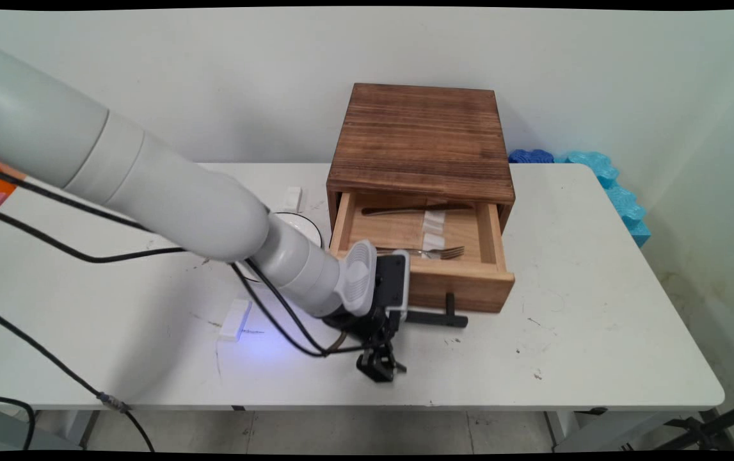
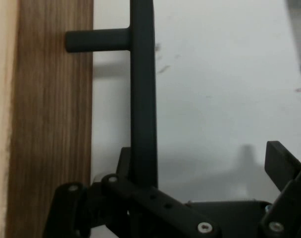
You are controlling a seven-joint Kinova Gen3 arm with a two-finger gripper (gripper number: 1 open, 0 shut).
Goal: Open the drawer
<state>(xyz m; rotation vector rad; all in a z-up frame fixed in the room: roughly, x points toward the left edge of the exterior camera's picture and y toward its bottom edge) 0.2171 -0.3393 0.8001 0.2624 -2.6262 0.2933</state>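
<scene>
One black handle bar (image 2: 143, 94) runs left-right along the open drawer (image 1: 424, 282) front, just far of your tool (image 1: 381, 368). Your tool's fingers (image 2: 284, 166) stand apart, gripping nothing, low over the desk (image 1: 597, 307).

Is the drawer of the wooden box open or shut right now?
Open. The drawer is pulled out from the wooden box, showing a fork and another utensil inside. The gripper is by its black handle.
</scene>
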